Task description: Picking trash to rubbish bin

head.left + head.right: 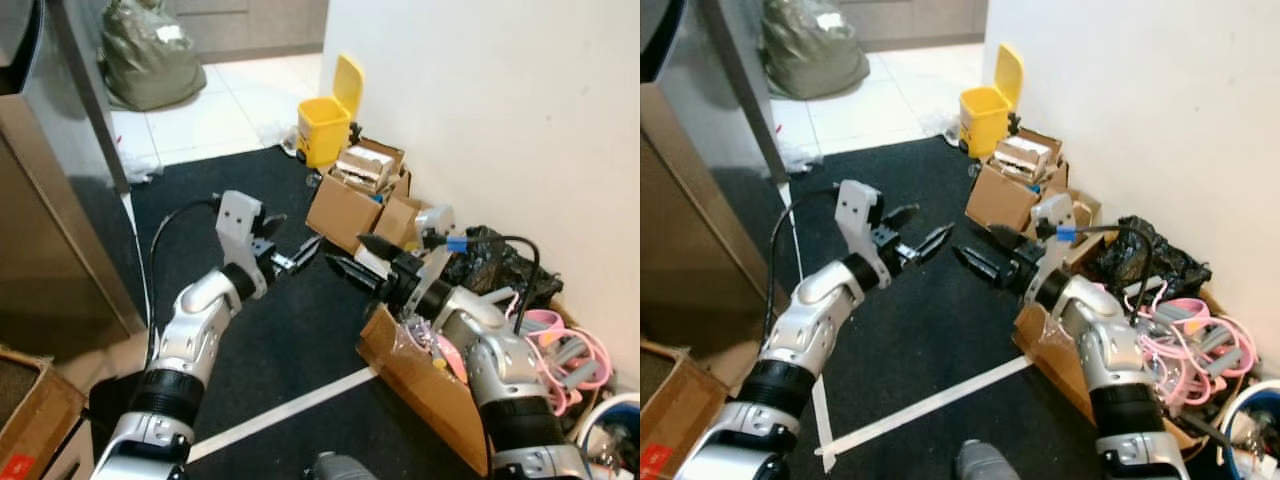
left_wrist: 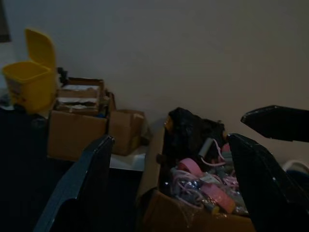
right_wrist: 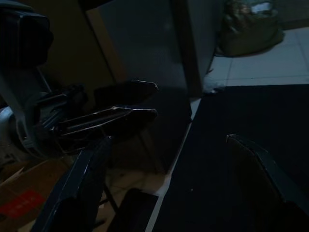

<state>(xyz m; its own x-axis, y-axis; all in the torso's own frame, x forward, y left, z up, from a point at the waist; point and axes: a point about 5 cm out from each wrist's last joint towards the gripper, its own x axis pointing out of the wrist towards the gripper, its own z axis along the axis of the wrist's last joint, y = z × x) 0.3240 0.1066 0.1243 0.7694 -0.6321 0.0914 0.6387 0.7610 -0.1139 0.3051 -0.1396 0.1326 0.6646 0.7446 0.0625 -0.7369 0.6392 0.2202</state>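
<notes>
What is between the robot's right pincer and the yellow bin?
Cardboard boxes sit between the right pincer and the yellow bin, along the wall, seen in the left eye view.

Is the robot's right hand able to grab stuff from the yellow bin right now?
Probably not yet. The right hand hovers open over the black mat, and cardboard boxes stand between it and the yellow bin farther along the wall.

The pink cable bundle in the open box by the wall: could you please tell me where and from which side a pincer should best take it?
Probably from above, on an upper loop of the pink cable bundle. It lies heaped in the open-topped cardboard box, whose walls block the sides, and its loops stand proud of the clutter. The right pincer is nearest and holds nothing.
</notes>
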